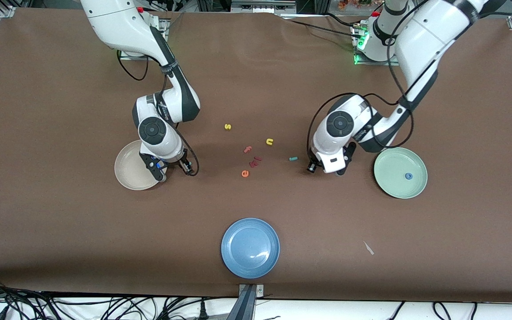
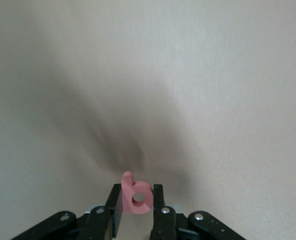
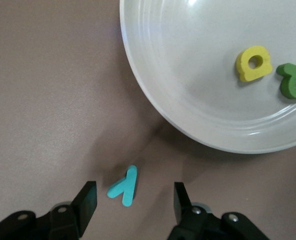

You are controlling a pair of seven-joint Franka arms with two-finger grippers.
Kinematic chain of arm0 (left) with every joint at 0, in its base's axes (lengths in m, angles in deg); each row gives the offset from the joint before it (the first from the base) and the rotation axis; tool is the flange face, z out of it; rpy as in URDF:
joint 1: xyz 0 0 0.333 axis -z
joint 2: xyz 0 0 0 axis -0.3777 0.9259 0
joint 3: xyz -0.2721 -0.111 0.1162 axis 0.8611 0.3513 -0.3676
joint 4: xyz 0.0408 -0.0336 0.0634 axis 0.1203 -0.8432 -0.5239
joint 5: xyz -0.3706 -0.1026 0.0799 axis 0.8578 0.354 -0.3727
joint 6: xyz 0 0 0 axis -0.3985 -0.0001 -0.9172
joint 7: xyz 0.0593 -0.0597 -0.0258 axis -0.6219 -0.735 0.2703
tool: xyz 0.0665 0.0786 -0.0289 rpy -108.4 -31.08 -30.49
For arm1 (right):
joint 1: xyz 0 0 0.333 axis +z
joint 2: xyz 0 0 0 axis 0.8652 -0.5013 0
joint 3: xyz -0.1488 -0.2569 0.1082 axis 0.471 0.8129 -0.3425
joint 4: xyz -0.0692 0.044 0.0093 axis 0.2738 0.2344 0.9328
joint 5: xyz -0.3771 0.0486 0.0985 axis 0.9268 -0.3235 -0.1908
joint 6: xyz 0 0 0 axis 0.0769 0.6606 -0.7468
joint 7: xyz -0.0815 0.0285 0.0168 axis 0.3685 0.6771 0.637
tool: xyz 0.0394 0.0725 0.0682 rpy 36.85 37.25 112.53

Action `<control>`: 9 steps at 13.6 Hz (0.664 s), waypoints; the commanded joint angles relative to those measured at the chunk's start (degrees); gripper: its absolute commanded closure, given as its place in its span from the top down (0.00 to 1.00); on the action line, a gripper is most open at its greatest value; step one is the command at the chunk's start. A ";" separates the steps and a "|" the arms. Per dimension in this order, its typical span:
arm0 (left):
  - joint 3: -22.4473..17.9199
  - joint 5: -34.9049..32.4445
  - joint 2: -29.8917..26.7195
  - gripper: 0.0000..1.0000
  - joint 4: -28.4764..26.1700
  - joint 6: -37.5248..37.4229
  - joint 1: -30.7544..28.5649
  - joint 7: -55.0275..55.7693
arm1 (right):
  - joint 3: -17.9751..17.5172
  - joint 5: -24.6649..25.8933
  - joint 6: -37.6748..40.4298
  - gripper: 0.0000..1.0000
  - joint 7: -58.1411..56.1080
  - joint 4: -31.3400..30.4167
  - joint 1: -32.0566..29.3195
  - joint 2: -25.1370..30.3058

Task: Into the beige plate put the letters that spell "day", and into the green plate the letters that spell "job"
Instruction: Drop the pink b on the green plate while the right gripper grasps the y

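Currently left gripper [image 2: 137,210] pinches the pink b [image 2: 136,195] flat between its fingers, right gripper [image 3: 134,200] stands open astride the teal y [image 3: 124,186] on the table beside the beige plate [image 3: 153,100]; light, stiff, tiny, so pinch across its flat stem.

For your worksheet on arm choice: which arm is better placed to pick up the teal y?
Right: its gripper has open jaws straddling the y beside the beige plate. The left gripper holds the pink b.
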 commanded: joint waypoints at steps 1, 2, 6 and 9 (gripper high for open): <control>9.21 -1.07 -2.34 0.02 -0.98 -7.84 -14.76 -12.48 | 0.21 -0.69 -1.53 0.70 0.55 -0.77 0.63 0.25; 11.94 -1.16 -2.34 0.02 -0.89 -9.78 -20.12 -17.32 | 0.21 -0.69 -1.88 0.69 0.55 -0.86 0.63 -0.01; 10.58 -2.21 -2.34 0.02 -0.54 -11.29 -29.13 -36.30 | 0.12 -0.69 -5.39 0.68 0.55 -0.95 0.72 -1.42; 5.74 -7.38 -0.85 0.04 -0.10 -11.03 -29.40 -43.63 | 0.12 -0.69 -5.66 0.52 0.99 -0.86 1.25 -1.77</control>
